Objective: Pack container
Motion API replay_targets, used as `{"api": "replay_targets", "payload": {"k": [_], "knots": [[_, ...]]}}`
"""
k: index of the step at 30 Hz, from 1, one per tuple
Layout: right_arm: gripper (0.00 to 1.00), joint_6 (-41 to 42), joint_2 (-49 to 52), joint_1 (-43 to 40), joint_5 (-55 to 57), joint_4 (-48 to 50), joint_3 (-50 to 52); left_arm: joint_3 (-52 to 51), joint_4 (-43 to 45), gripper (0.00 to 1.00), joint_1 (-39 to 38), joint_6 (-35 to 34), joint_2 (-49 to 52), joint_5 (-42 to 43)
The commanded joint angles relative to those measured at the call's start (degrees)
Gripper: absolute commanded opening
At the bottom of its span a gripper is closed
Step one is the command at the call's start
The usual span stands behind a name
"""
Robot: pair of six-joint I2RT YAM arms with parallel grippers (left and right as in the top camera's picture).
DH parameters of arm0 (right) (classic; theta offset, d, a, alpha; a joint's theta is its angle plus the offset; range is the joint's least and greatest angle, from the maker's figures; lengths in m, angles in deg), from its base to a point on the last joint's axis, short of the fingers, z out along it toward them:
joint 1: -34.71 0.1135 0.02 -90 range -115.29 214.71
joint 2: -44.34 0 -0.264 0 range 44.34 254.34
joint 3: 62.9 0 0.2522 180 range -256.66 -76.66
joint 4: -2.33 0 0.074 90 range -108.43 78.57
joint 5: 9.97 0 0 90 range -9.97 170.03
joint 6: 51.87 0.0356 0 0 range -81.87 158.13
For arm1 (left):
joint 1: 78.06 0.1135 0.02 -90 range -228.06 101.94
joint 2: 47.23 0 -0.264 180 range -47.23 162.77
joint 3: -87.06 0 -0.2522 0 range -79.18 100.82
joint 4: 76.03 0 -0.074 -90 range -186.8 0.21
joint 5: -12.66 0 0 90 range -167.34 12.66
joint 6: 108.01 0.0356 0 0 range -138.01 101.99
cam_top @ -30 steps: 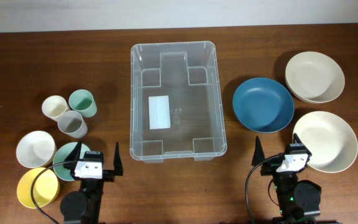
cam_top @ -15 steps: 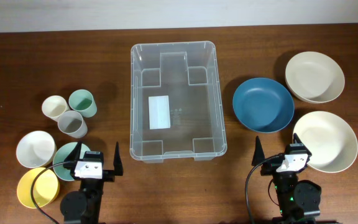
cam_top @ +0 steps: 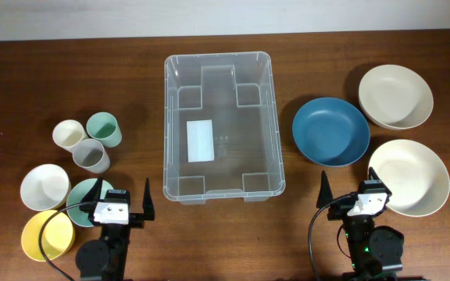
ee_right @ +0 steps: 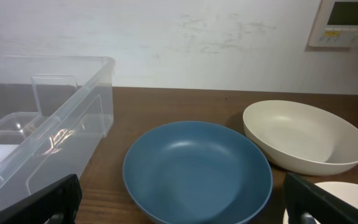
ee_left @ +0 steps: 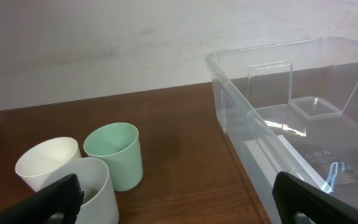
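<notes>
The clear plastic container (cam_top: 219, 86) stands in the middle of the table with a white label (cam_top: 201, 140) on its bottom and nothing else inside. It also shows in the left wrist view (ee_left: 272, 134) and the right wrist view (ee_right: 61, 124). My left gripper (cam_top: 121, 204) is open and empty at the front left, facing the cups. My right gripper (cam_top: 354, 197) is open and empty at the front right, facing the blue bowl (ee_right: 197, 168).
Left: a cream cup (cam_top: 69, 134), a green cup (cam_top: 101, 127), a grey cup (cam_top: 91, 155), a white bowl (cam_top: 44, 187), a teal bowl (cam_top: 83, 197), a yellow bowl (cam_top: 44, 236). Right: the blue bowl (cam_top: 330, 130) and two cream bowls (cam_top: 395, 95) (cam_top: 411, 176).
</notes>
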Motion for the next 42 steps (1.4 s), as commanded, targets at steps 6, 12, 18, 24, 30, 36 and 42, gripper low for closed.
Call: {"api": "replay_targets", "payload": {"k": [6,12,18,24,30,36,42], "knots": [[0.99,-0.4,-0.4,0.4,-0.3,-0.2,0.4,-0.4,0.0,1.0,-0.2,1.1,-0.5,0.6],[0.99,-0.4,-0.4,0.4,-0.3,-0.2,0.4,-0.4,0.0,1.0,-0.2,1.1,-0.5,0.6],[0.99,-0.4,-0.4,0.4,-0.3,-0.2,0.4,-0.4,0.0,1.0,-0.2,1.1,-0.5,0.6],[0.99,-0.4,-0.4,0.4,-0.3,-0.2,0.4,-0.4,0.0,1.0,-0.2,1.1,-0.5,0.6],[0.99,-0.4,-0.4,0.4,-0.3,-0.2,0.4,-0.4,0.0,1.0,-0.2,1.1,-0.5,0.6],[0.99,-0.4,-0.4,0.4,-0.3,-0.2,0.4,-0.4,0.1,1.0,-0.2,1.1,-0.5,0.6],[0.99,-0.3,-0.4,0.4,-0.5,-0.2,0.4,-0.3,0.9,1.0,-0.2,0.2,-0.5,0.6]]}}
